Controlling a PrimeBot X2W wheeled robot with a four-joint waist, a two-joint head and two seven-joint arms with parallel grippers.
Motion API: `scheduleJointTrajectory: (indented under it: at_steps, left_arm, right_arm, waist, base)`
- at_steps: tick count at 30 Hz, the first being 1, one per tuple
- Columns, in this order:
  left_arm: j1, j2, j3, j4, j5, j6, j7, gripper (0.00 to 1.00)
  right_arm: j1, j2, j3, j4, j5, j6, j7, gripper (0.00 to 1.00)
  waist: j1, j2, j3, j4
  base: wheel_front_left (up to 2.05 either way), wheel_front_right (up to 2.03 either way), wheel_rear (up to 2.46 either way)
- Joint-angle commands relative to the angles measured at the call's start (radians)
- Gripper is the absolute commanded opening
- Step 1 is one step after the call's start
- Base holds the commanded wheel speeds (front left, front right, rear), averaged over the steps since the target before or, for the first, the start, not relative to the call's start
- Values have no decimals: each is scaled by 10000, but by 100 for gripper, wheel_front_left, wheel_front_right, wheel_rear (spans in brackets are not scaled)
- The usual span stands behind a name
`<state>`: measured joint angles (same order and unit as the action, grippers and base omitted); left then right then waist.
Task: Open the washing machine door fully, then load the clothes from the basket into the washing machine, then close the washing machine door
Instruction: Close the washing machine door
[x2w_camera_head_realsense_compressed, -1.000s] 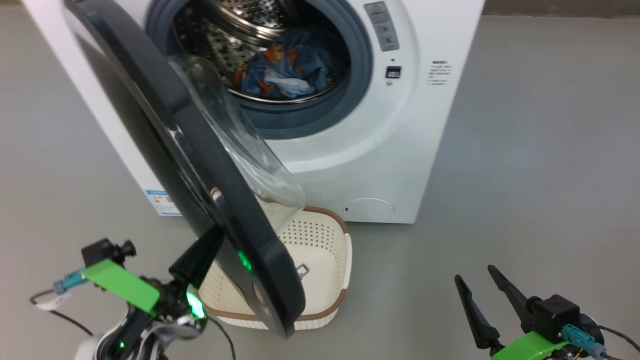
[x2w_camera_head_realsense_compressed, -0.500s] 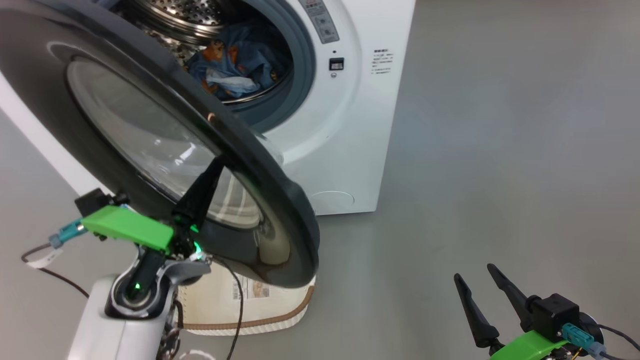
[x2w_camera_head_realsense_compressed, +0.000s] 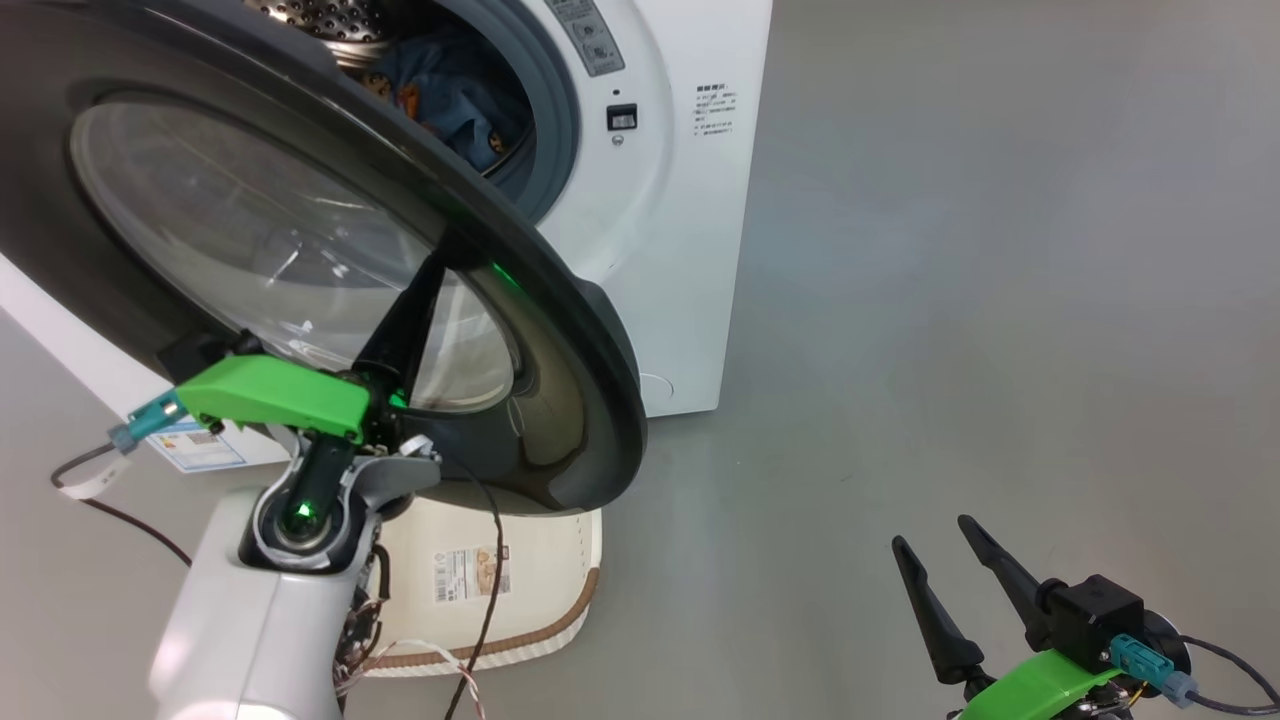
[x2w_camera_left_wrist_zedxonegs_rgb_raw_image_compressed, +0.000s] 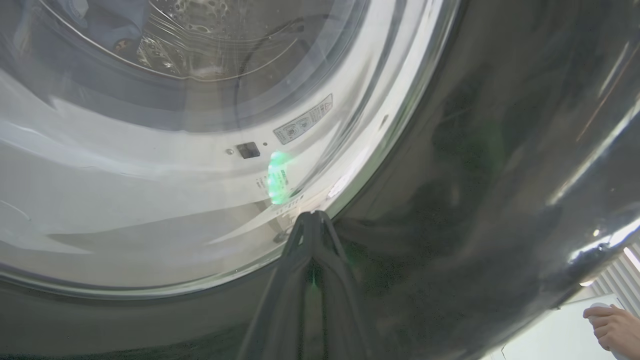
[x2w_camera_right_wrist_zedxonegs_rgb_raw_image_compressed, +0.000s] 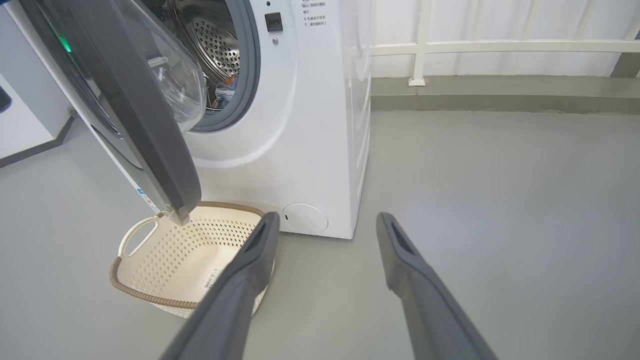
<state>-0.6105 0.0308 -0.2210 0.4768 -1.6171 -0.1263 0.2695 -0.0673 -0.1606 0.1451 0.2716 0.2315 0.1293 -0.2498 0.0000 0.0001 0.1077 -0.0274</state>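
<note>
**Door partly open, left end effector set against its outer face**

The washing machine door (x2w_camera_head_realsense_compressed: 575, 340) is seen swung partway out from the washing machine (x2w_camera_head_realsense_compressed: 690, 200), its glass bowl facing the drum. The left end effector (x2w_camera_head_realsense_compressed: 440, 268) is held with its 2 fingers pressed together, and their tips are placed on the door's outer face where the glass meets the black rim (x2w_camera_left_wrist_zedxonegs_rgb_raw_image_compressed: 312, 216). The right end effector (x2w_camera_head_realsense_compressed: 931, 530) is held low over the grey floor (x2w_camera_head_realsense_compressed: 950, 300), well apart from the door, with its 2 fingers spread and nothing between them. The clothes (x2w_camera_head_realsense_compressed: 450, 90) are seen lying inside the drum. The basket (x2w_camera_right_wrist_zedxonegs_rgb_raw_image_compressed: 165, 257) is found on the floor just in front of the machine, below the door's lower edge. A person's hand (x2w_camera_left_wrist_zedxonegs_rgb_raw_image_compressed: 612, 325) is seen at the corner of the left wrist view.
</note>
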Motion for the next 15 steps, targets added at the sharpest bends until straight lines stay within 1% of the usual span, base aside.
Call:
scheduleJointTrajectory:
  at_steps: [1, 4, 6, 8, 9, 10, 11, 12, 15]
  left_arm:
    - [-457, 195, 166, -156, 21, -44, -106, 0]
    - [-366, 195, 51, -182, 10, -44, -236, 0]
    - [-258, 195, 49, -234, 190, -44, -434, 0]
    - [-123, 297, -48, -234, 600, -44, -728, 0]
    - [-50, 391, -166, -230, 930, -44, -982, 2]
    - [30, 470, -294, -242, 1228, -44, -1252, 27]
    - [111, 553, -410, -256, 1518, -44, -1573, 50]
    - [193, 649, -554, -282, 1806, -44, -1886, 100]
    - [510, 908, -964, -349, 2371, -44, -2671, 100]
  right_arm:
    - [-283, -34, 188, -183, -46, 14, -120, 100]
    - [-275, -17, 139, -177, -45, 14, -120, 100]
    - [-256, -15, 102, -180, -44, 14, -120, 100]
    - [-230, -8, 54, -188, -42, 14, -120, 100]
    - [-217, 0, 32, -192, -44, 14, -120, 100]
    - [-203, 9, 11, -197, -48, 14, -120, 100]
    - [-191, 17, -11, -207, -51, 14, -120, 100]
    - [-181, 23, -33, -215, -50, 14, -120, 100]
    - [-121, 41, -122, -246, -52, 14, -120, 100]
  waist:
    - [0, -1, -19, -24]
    - [0, -1, -75, -5]
    - [0, -1, -120, 27]
    - [0, -1, -178, 66]
    - [0, -1, -206, 84]
    - [0, -1, -230, 104]
    - [0, -1, -248, 124]
    - [0, -1, -265, 142]
    - [0, -1, -343, 210]
  base:
    - [0, 0, 0]
    - [0, 0, 0]
    - [0, 0, 0]
    - [0, 0, 0]
    - [0, 0, 0]
    - [0, 0, 0]
    - [0, 0, 0]
    - [0, 0, 0]
    - [0, 0, 0]
